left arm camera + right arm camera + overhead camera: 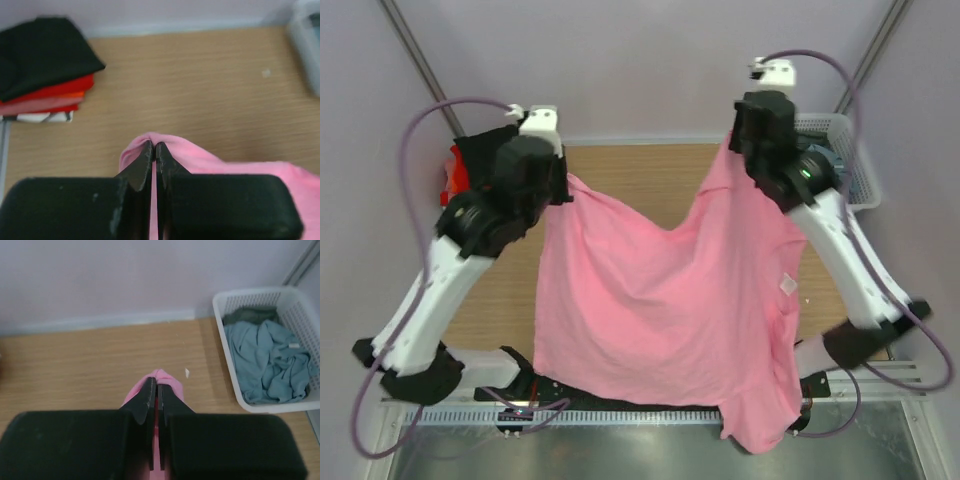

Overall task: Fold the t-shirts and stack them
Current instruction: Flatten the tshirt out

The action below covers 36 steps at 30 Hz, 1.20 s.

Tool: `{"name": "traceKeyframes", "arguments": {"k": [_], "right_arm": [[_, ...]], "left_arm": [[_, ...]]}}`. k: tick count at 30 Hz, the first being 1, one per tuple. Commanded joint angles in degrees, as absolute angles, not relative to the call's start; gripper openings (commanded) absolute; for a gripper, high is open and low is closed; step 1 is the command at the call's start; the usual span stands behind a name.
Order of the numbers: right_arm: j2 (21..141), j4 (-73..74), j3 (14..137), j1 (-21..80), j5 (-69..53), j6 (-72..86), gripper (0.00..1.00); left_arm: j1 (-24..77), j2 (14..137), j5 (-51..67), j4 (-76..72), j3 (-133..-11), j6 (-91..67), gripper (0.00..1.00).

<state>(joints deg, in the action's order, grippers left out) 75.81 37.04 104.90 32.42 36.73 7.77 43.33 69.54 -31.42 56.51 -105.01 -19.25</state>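
Observation:
A bright pink t-shirt [660, 320] hangs spread in the air between my two arms, sagging in the middle, with a white tag [787, 284] on its right side. Its lower right part drapes past the table's near edge. My left gripper [154, 145] is shut on the shirt's upper left corner [200, 157]. My right gripper [155, 381] is shut on the upper right corner [167, 380]. A folded stack of t-shirts [45, 70], black on top of red, orange and pink ones, lies at the table's far left [460, 170].
A white lattice basket [295, 305] at the far right holds crumpled grey-blue [265, 362] and dark olive [247, 315] shirts. The basket [840, 150] sits behind the right arm. A small white scrap [186, 372] lies on the wooden table [200, 75].

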Motion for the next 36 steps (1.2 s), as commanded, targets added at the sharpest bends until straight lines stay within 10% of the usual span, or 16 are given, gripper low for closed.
{"name": "traceKeyframes", "arguments": {"k": [1,4,6,10,20,36], "right_arm": [[92.5,44.8,108.1,20.2,25.9,18.4,0.06],[115.4,60.0,130.7,14.8,18.3,20.1,0.71],[123.4,66.5,139.6,15.4,18.8,19.3,1.0],[115.0,57.4,126.6,15.5,17.4,18.8,1.0],[102.0,40.1,97.9,15.3,13.0,18.5,1.0],[115.6,30.1,92.5,13.5,0.7,25.8,0.64]], "left_arm": [[27.3,83.4,-20.6,56.8,-99.8,-22.9,0.0],[16.2,97.0,-12.3,59.4,-105.8,-22.6,0.09],[14.2,105.5,-11.0,64.2,-111.5,-21.9,0.38],[14.4,101.1,-10.4,57.7,-105.6,-21.4,0.98],[14.6,81.0,-4.0,51.0,-80.2,-24.9,1.0],[14.9,69.9,-6.0,49.2,-59.5,-21.0,0.89]]}}
